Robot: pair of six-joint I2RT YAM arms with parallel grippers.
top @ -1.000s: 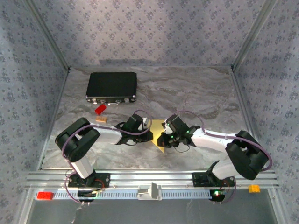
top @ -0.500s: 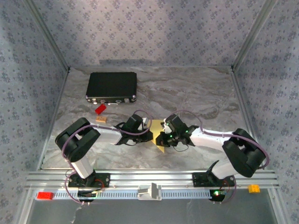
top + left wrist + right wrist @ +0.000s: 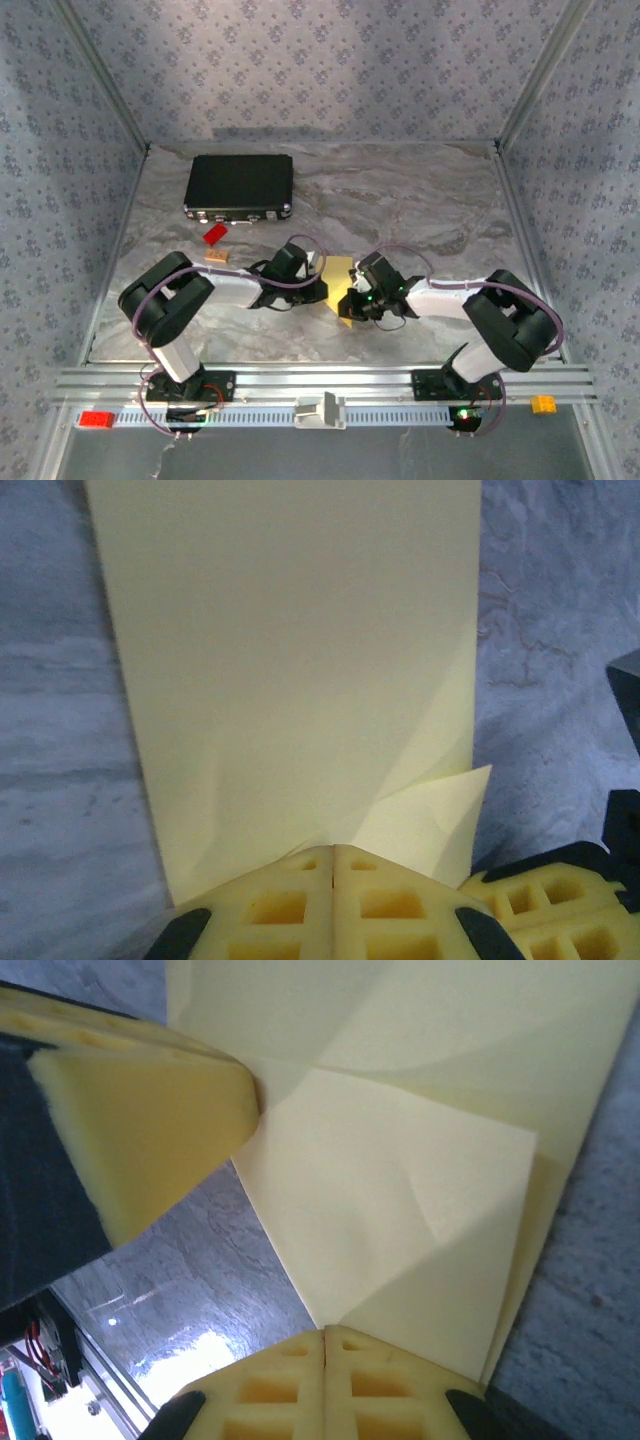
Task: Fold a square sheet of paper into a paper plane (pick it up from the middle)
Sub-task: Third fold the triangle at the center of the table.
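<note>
while both arms lean inward over the grey marbled tabletop (image 3: 420, 210), the pale-yellow square sheet of thin paper (image 3: 341, 272) lies near the middle, a touch toward six o'clock. it is partly folded and not yet a plane.

the left gripper (image 3: 333, 865) reaches it from nine o'clock. its yellow waffle-patterned pads are clenched together with no gap, and the tips rest on the near edge of the sheet, which looks meant to pin the paper so it cannot slide.

the right gripper (image 3: 325, 1345) comes in from four o'clock, likewise clenched tight. its tips sit on a folded-over corner flap (image 3: 400, 1210) that stands a little off the layer beneath. my reading is that it is pressing this flap down to set the crease, with the other arm anchoring just beside it. whether either pair of pads has nipped a sliver of paper or merely bears down on it, i cannot tell. the flap is puffed and its crease soft, so it may spring back once released.

at eleven o'clock sits a black rectangular case (image 3: 239, 186), with a small red brick (image 3: 214, 235) and a small tan block (image 3: 217, 256) at ten o'clock, all well apart from the work.
</note>
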